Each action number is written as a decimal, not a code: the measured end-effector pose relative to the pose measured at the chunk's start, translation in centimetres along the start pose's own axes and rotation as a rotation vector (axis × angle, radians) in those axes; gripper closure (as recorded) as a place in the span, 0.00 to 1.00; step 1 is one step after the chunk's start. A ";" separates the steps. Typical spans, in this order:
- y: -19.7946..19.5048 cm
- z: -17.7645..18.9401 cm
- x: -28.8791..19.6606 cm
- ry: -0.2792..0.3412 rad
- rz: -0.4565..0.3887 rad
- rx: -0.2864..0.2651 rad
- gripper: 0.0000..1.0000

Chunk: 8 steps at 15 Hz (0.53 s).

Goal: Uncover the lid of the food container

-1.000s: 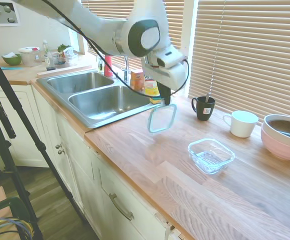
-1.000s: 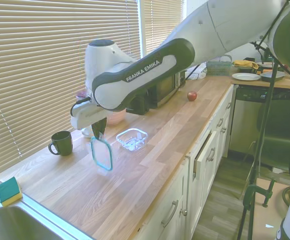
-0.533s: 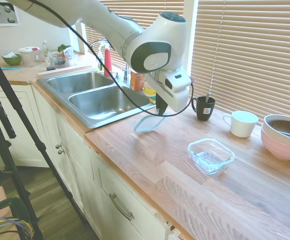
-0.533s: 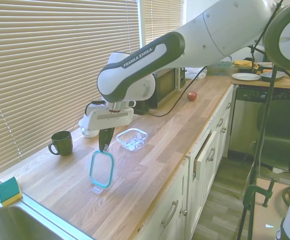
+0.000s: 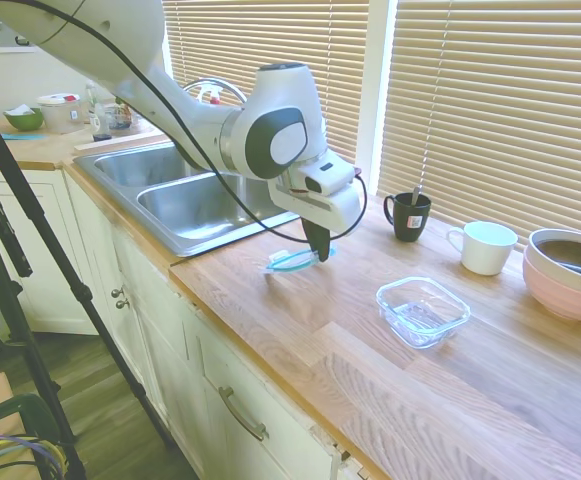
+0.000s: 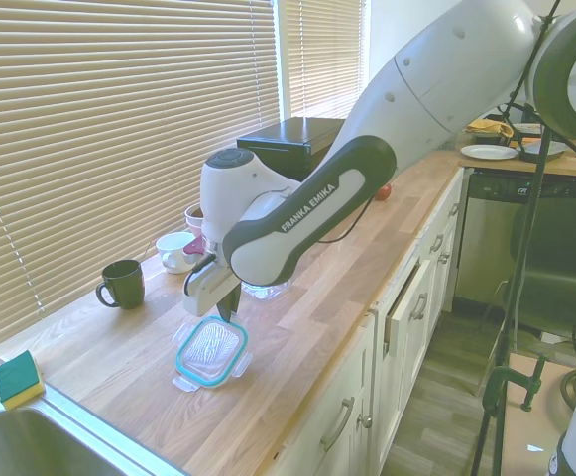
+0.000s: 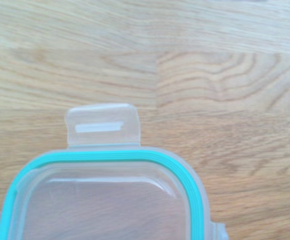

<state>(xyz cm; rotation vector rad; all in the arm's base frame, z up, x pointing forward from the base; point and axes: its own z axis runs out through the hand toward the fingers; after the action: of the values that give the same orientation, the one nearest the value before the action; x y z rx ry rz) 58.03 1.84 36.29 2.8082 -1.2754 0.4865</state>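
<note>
Wooden counter [image 5: 300, 330] is carrying everything. The tool [image 6: 226, 315] is pinching the edge of the lid [image 6: 211, 350], which is lying nearly flat on the counter near the sink [image 5: 205, 205]. The food container [image 5: 422, 311] is sitting uncovered, well apart from the lid.

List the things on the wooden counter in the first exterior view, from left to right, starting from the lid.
Lid → dark mug → glass container → white mug → pink bowl.
</note>
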 end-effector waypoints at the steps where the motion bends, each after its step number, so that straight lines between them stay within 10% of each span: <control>1: 0.2 0.3 -0.3 0.012 -0.005 -0.013 1.00; 2: 0.3 0.6 -0.5 0.019 -0.007 -0.022 0.00; 8: 0.8 1.2 -0.3 0.029 -0.009 -0.041 0.00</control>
<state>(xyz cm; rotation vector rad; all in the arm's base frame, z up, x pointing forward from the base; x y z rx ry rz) 57.58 1.31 34.94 2.7621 -1.2518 0.4922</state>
